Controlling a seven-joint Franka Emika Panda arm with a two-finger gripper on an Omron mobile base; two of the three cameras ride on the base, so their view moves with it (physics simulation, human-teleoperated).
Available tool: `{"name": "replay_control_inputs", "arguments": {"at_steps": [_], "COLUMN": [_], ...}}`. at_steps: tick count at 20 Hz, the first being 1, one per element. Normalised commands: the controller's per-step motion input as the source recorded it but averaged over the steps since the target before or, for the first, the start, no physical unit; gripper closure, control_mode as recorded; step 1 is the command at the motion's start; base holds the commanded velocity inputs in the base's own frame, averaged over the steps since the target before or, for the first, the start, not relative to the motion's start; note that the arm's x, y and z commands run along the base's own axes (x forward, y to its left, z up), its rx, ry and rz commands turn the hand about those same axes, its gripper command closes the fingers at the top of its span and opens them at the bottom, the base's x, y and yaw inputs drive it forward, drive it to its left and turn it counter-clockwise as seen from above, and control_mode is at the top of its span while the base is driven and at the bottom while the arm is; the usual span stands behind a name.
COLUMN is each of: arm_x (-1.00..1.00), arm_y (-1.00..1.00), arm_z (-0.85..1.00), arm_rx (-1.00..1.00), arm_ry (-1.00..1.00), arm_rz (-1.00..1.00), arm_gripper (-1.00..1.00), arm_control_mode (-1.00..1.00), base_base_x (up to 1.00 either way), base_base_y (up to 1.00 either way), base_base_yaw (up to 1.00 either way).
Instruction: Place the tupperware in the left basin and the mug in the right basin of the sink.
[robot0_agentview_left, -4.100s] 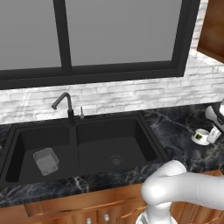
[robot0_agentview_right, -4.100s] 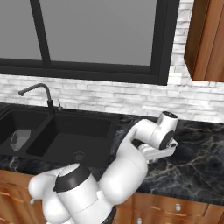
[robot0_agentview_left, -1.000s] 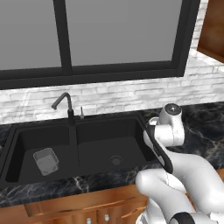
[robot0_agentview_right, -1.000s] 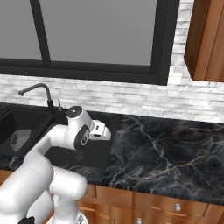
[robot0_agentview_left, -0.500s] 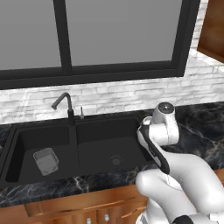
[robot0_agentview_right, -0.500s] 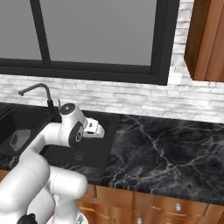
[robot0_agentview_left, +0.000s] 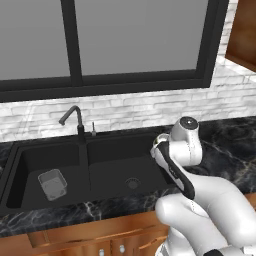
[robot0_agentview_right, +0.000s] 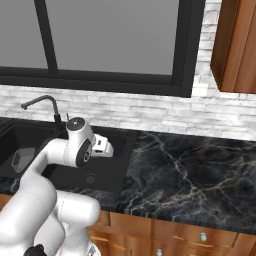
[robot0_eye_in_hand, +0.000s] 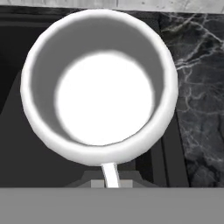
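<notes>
Mug (robot0_eye_in_hand: 99, 83) sits right above the fingers in hand view, open mouth facing the camera, its handle (robot0_eye_in_hand: 110, 174) running down between them; fingers look pinched on that handle, tips themselves hidden. Beyond the mug: right basin (robot0_agentview_left: 127, 167) of the sink (robot0_agentview_left: 20, 160), w/ marbled counter (robot0_eye_in_hand: 197, 87) off to the side. Tupperware (robot0_agentview_left: 52, 183) lies well apart from the fingers, in left basin (robot0_agentview_left: 37, 160), past the faucet (robot0_agentview_left: 74, 122).
</notes>
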Motion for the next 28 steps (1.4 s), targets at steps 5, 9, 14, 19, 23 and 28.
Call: {"name": "replay_control_inputs", "arguments": {"at_steps": [5, 9, 14, 19, 23, 28], "arm_x": [-0.06, -0.07, -0.01, 0.05, 0.03, 0.00], "arm_y": [0.15, 0.13, 0.11, 0.16, 0.14, 0.14], "arm_z": [0.02, 0.00, 0.00, -0.05, -0.12, -0.21], "arm_rx": [0.09, 0.04, 0.00, 0.00, 0.00, 0.00], "arm_ry": [0.06, 0.13, 0.12, 0.04, 0.03, 0.00], "arm_rz": [0.07, 0.07, 0.06, 0.03, 0.03, 0.03], "arm_gripper": [1.00, 1.00, 1.00, 1.00, 1.00, 1.00], "arm_control_mode": [-1.00, -1.00, -1.00, -1.00, -1.00, -1.00], "base_base_x": [0.00, 0.00, 0.00, 0.00, 0.00, 0.00], "base_base_y": [0.00, 0.00, 0.00, 0.00, 0.00, 0.00], "base_base_yaw": [0.00, 0.00, 0.00, 0.00, 0.00, 0.00]}}
